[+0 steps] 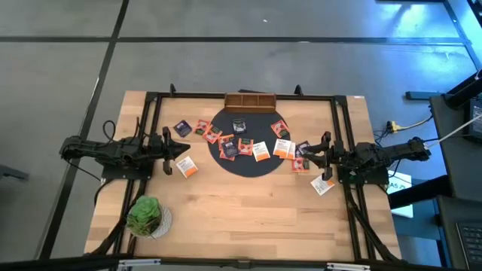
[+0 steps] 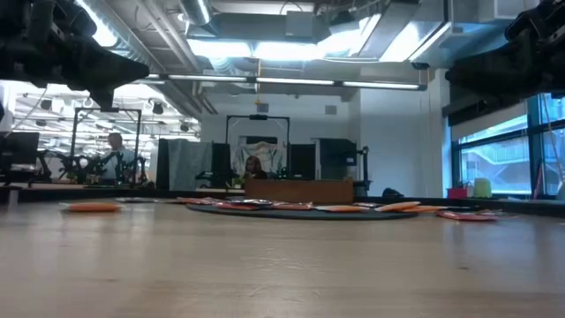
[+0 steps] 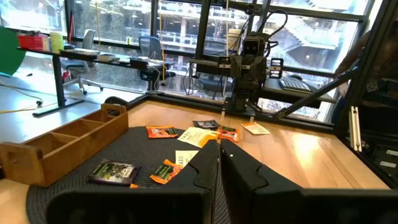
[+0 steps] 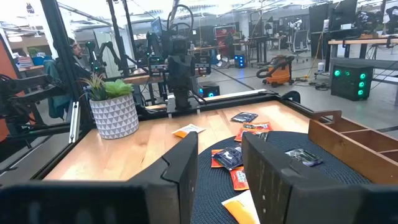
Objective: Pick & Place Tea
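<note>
Many tea packets (image 1: pixel 260 151) overlap on the black mat (image 1: pixel 245 143); a pinch risks lifting two. Right gripper (image 1: pixel 304 156) spread and empty; left gripper (image 1: pixel 184 148) pressed together.

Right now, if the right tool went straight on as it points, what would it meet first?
Probably the left tool, facing it across the black mat; the right tool seems raised above the tea packets.
</note>
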